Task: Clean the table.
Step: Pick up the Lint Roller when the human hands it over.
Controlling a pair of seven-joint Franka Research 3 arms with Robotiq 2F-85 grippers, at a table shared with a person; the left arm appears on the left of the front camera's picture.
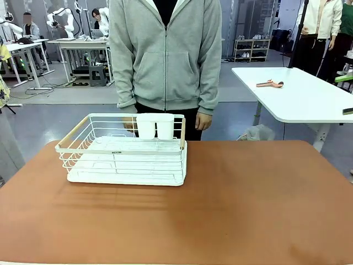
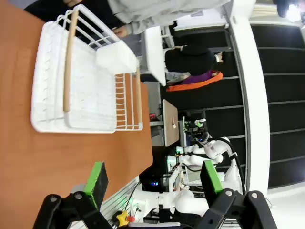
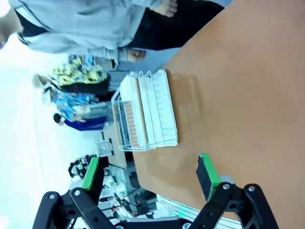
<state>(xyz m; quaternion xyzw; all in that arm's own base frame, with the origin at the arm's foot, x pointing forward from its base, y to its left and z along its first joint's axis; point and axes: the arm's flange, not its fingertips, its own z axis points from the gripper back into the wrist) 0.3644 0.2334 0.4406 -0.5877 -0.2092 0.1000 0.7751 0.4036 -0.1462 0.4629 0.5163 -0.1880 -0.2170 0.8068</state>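
Observation:
The reddish-brown table [image 1: 248, 199] spreads across the front view, and its surface also shows in the left wrist view [image 2: 28, 157] and the right wrist view [image 3: 238, 95]. My left gripper [image 2: 153, 183] is open above the table's near edge, with nothing between its green pads [image 2: 97, 181]. My right gripper [image 3: 150, 177] is open too, held over the table with its pads [image 3: 207, 174] wide apart. A person in a grey hoodie [image 1: 165, 55] stands at the far side.
A white wire rack [image 1: 124, 152] with wooden handles and a white cup holder [image 1: 155, 126] sits on the left half of the table, also seen as rack [image 2: 81, 81] and rack [image 3: 147, 112]. A white table [image 1: 298, 94] stands behind at right.

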